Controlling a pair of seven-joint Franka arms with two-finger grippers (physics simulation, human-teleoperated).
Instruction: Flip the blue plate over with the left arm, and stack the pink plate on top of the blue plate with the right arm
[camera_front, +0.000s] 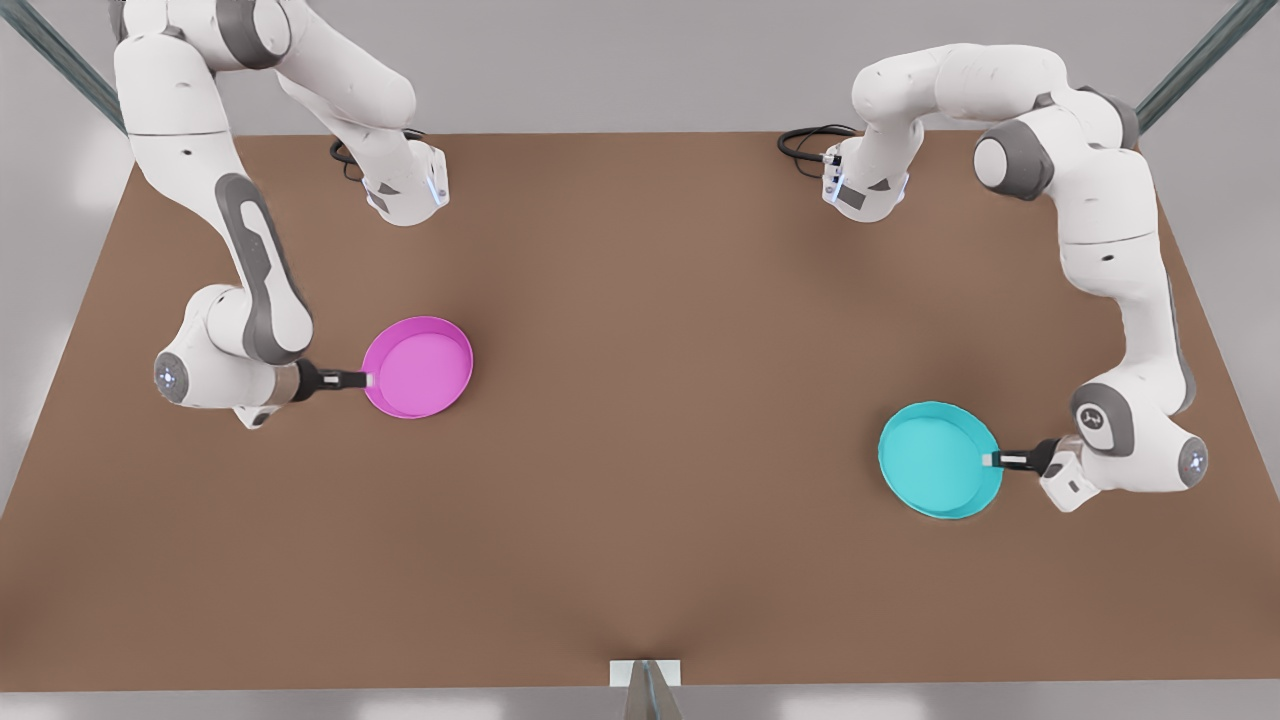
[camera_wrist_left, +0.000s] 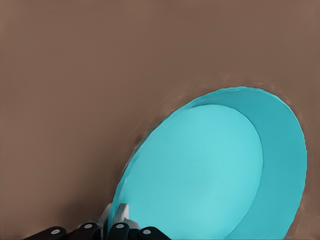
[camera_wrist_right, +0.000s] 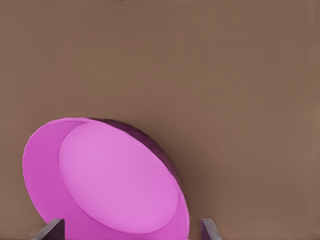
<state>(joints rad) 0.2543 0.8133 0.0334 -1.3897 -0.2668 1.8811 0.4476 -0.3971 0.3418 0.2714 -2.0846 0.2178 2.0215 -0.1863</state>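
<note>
The blue plate (camera_front: 935, 460) lies toward the front view's right and looks tilted, its inside facing up. My left gripper (camera_front: 990, 460) reaches in level from that side and is shut on the plate's rim. In the left wrist view its fingertips (camera_wrist_left: 116, 215) pinch the edge of the blue plate (camera_wrist_left: 200, 175). The pink plate (camera_front: 420, 365) is at the front view's left, inside up. My right gripper (camera_front: 368, 380) touches its rim from the left. In the right wrist view the fingers (camera_wrist_right: 55, 227) stand wide apart, open, on either side of the near part of the pink plate (camera_wrist_right: 115, 175).
The brown table (camera_front: 640, 300) stretches wide between the two plates. Both arm bases with black cables (camera_front: 810, 145) stand along the back edge. A small white and grey post (camera_front: 645, 680) sits at the middle of the front edge.
</note>
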